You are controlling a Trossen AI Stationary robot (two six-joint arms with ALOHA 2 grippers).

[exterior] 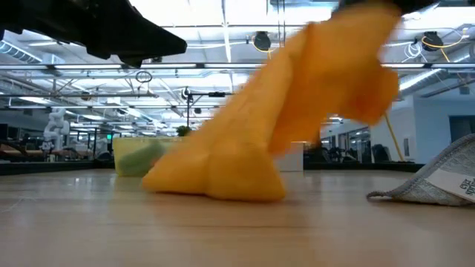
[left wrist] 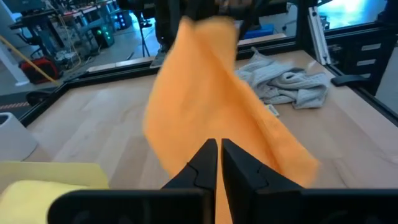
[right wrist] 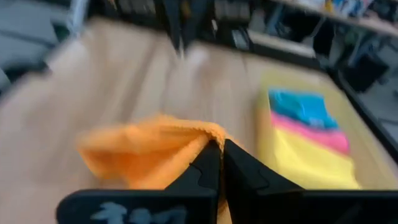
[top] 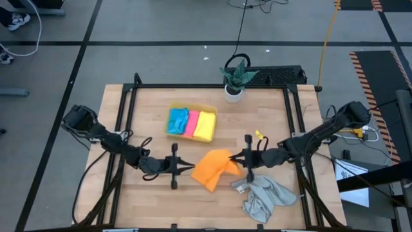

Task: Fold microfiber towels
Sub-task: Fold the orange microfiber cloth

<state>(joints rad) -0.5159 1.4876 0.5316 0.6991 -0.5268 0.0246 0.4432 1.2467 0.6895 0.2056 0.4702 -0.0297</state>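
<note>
The orange towel lies at the table's middle front. Its right part is lifted and its left part rests on the table. My right gripper is shut on it. My left gripper is shut, just above the towel's left edge; in the low view it stands clear of the cloth. The grey towel lies crumpled at the front right. The blue, pink and yellow towels lie folded in the yellow tray. My right gripper pinches the orange towel by a bunched upper edge between its two fingers, coming level from the table's right. That end is lifted, and the cloth slopes down slack to its left part on the table. One layer or several, I cannot tell.
A potted plant stands at the table's far edge. Black frame rails run along the table's sides. Bare wood lies left of the tray and between the tray and the orange towel.
</note>
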